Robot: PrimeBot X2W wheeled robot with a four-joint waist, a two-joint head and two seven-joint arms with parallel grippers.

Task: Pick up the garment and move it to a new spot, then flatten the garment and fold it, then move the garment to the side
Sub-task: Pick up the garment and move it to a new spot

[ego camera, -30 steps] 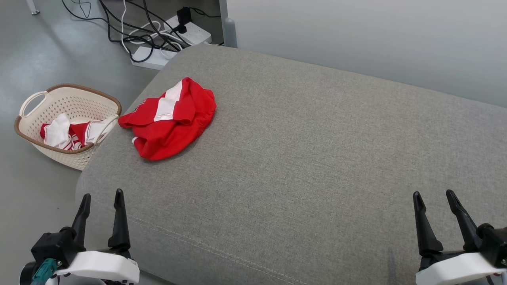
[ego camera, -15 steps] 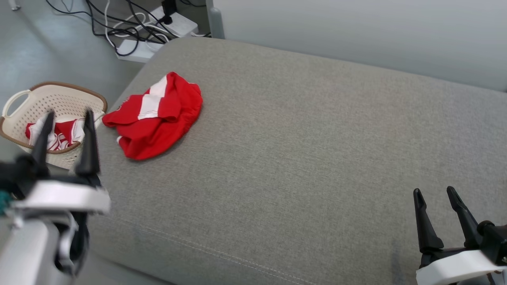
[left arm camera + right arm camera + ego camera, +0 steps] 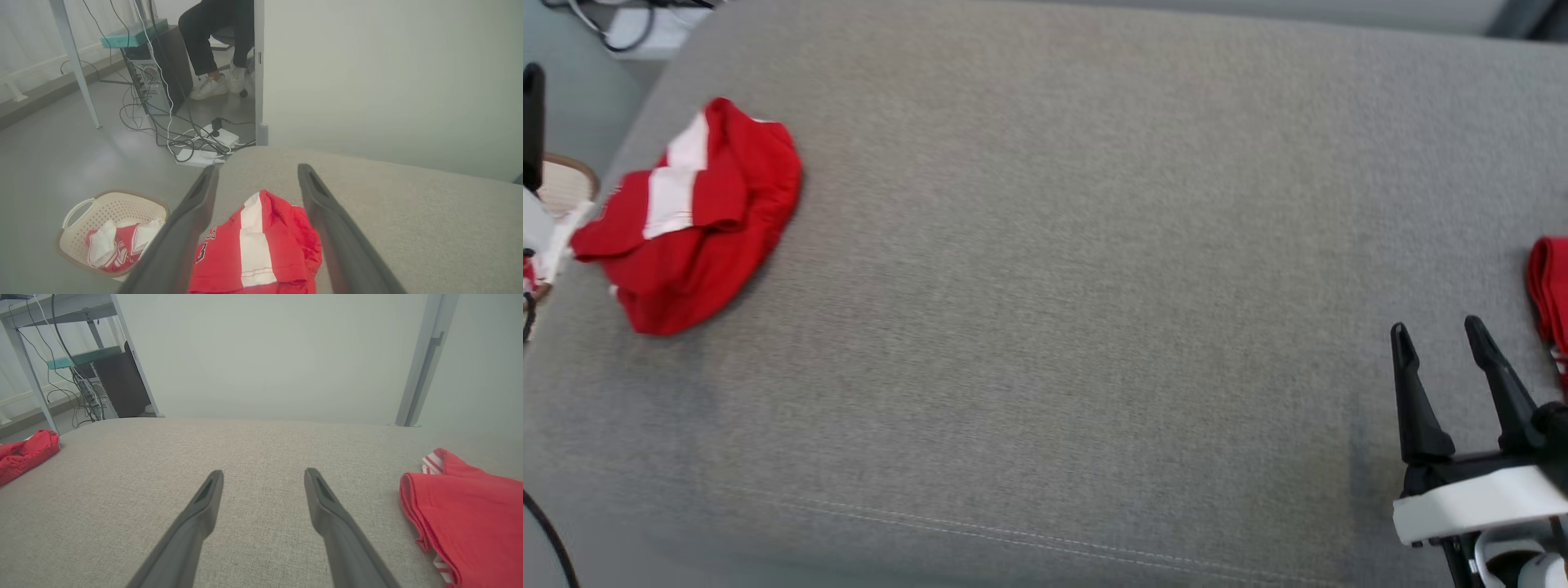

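Fingers of left gripper [image 3: 257, 168] and right gripper [image 3: 1437, 324] stood apart. Crumpled red-and-white fabric garment [image 3: 253, 249] lay ahead of the left fingers; best to pinch the thickest fold.

Wide-spread left end effector [image 3: 257, 167] over a crumpled red-and-white garment [image 3: 261, 249] on the grey cushion [image 3: 408, 212], apparently clear of it

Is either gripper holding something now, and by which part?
Nothing is held. The left gripper and right gripper are open and empty; the garment lies on the sofa.
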